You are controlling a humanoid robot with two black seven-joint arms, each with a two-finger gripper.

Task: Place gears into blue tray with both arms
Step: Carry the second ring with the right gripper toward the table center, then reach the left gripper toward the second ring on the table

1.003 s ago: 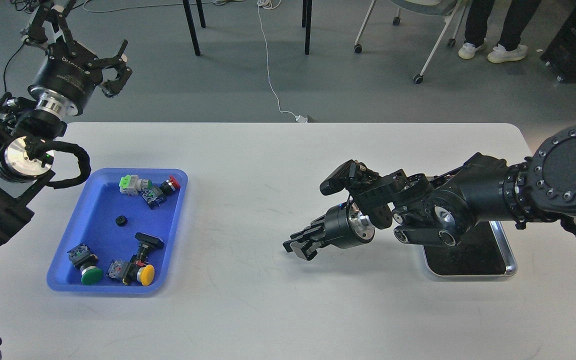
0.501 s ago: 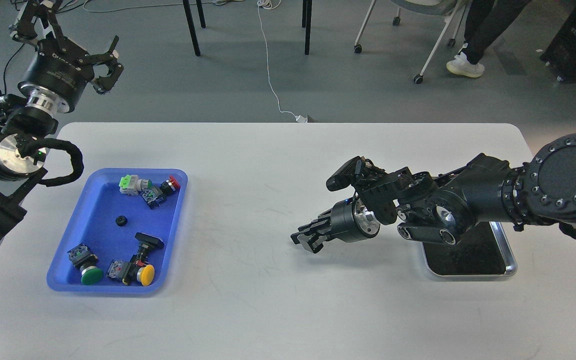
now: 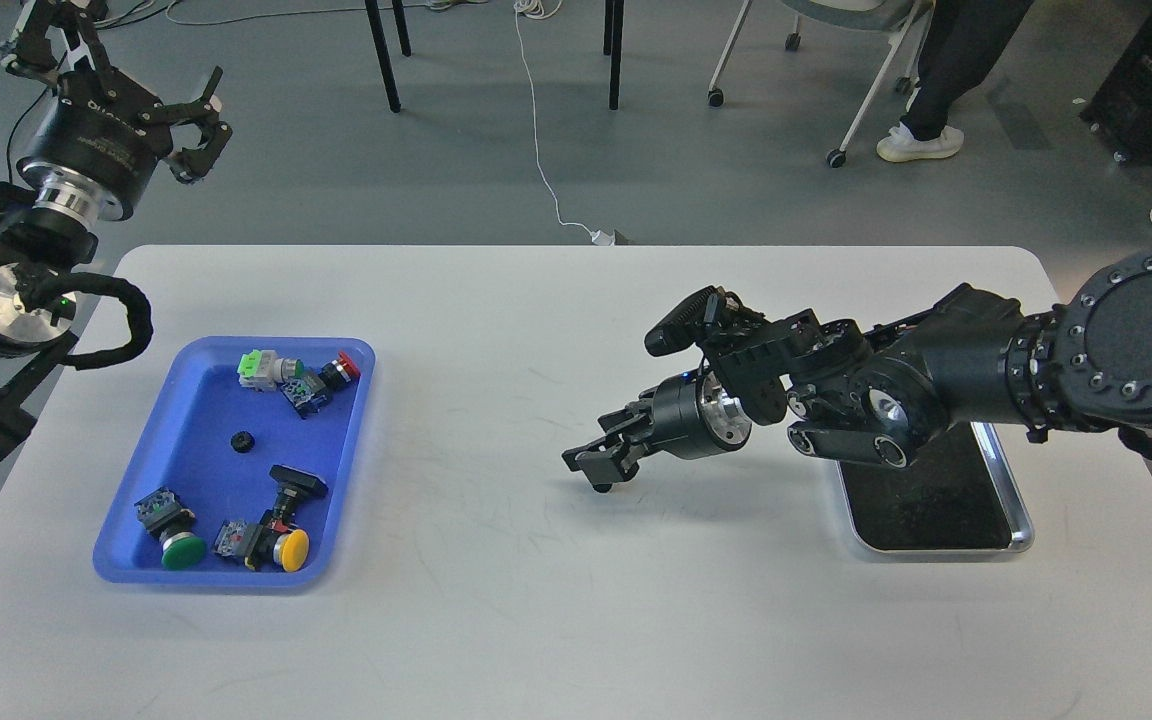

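Observation:
The blue tray (image 3: 198, 415) lies at the table's left side. One small black gear (image 3: 242, 441) rests near its middle, among several coloured push buttons. My right gripper (image 3: 593, 468) hovers low over the table's middle, well right of the tray, its fingers opening over a small dark piece (image 3: 601, 487) that looks like a second gear poking out below the fingertips. High at the far left, beyond the table's back corner, my left gripper (image 3: 171, 110) is open with its claws spread and nothing in them.
A shiny steel tray (image 3: 1022, 532) with a dark inside sits at the right, partly under my right arm. Chair legs, a white cable and a person's feet are on the floor behind the table.
My left gripper has risen and drawn back to the left, away from the blue tray. My right gripper has lifted slightly and tilted, and the small dark piece now shows under its fingertips.

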